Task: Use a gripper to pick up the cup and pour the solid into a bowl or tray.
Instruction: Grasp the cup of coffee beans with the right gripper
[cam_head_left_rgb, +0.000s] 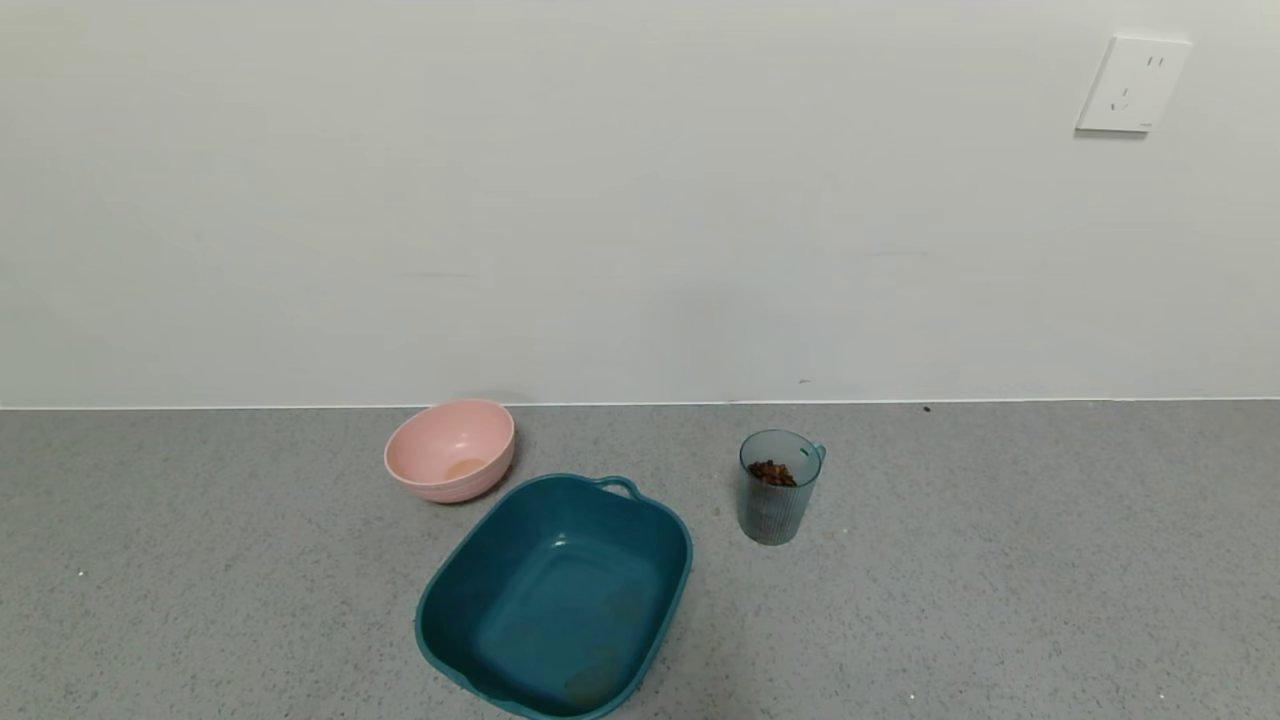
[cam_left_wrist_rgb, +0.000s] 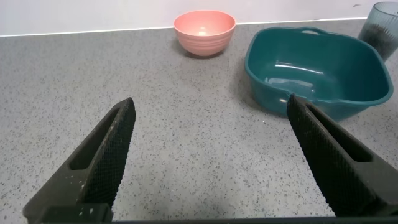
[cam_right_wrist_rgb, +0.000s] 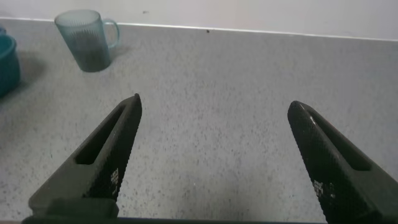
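Observation:
The ribbed blue-grey cup (cam_head_left_rgb: 778, 487) stands upright on the grey counter, right of the teal basin (cam_head_left_rgb: 470, 570), with dark brown pieces (cam_head_left_rgb: 772, 473) inside. The basin looks empty. Neither gripper shows in the head view. My left gripper (cam_left_wrist_rgb: 211, 109) is open and empty over bare counter, with the basin (cam_left_wrist_rgb: 373, 93) ahead of it and an edge of the cup (cam_left_wrist_rgb: 384, 23) beyond. My right gripper (cam_right_wrist_rgb: 214, 106) is open and empty over bare counter; the cup (cam_right_wrist_rgb: 86, 40) stands some way ahead of it, with its handle turned to the side.
A round pink bowl (cam_head_left_rgb: 451, 449) stands behind the basin near the wall; it also shows in the left wrist view (cam_left_wrist_rgb: 204, 31). A white wall backs the counter, with a socket (cam_head_left_rgb: 1132, 84) high at the right. Open counter lies right of the cup.

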